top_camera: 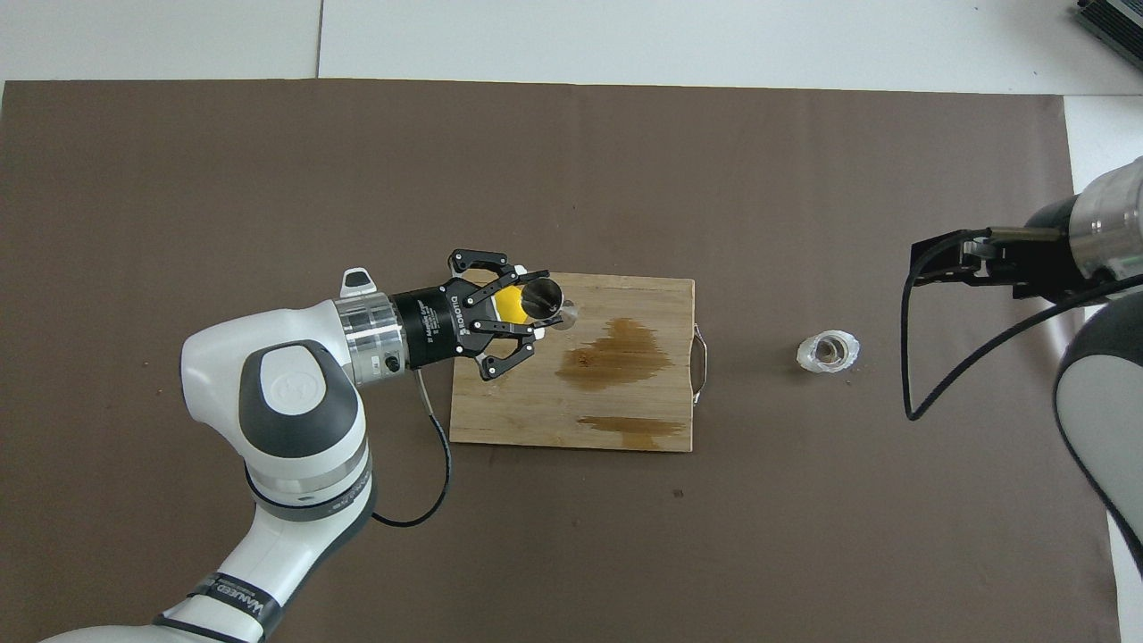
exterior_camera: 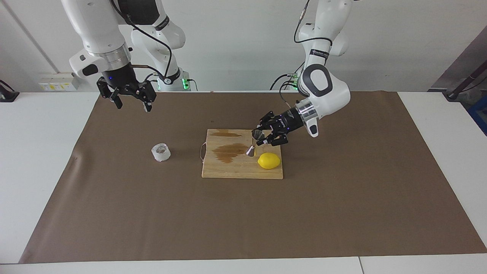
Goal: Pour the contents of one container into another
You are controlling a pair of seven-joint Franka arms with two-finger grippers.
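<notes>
My left gripper (exterior_camera: 259, 137) (top_camera: 536, 303) is shut on the steel jigger (exterior_camera: 254, 142) (top_camera: 545, 299), holding it tilted in the air over the wooden cutting board (exterior_camera: 228, 169) (top_camera: 536, 411), above the lemon. The small whitish crinkled cup (exterior_camera: 161, 152) (top_camera: 828, 352) stands on the brown mat toward the right arm's end of the table, beside the board's handle. My right gripper (exterior_camera: 131, 102) (top_camera: 938, 259) hangs open above the mat, farther from the robots than the cup, with nothing between its fingers.
A yellow lemon (exterior_camera: 269, 160) (top_camera: 510, 304) lies on the board, partly covered by the left gripper in the overhead view. Dark wet stains (exterior_camera: 229, 151) (top_camera: 616, 354) mark the board. The brown mat (exterior_camera: 243, 220) covers most of the white table.
</notes>
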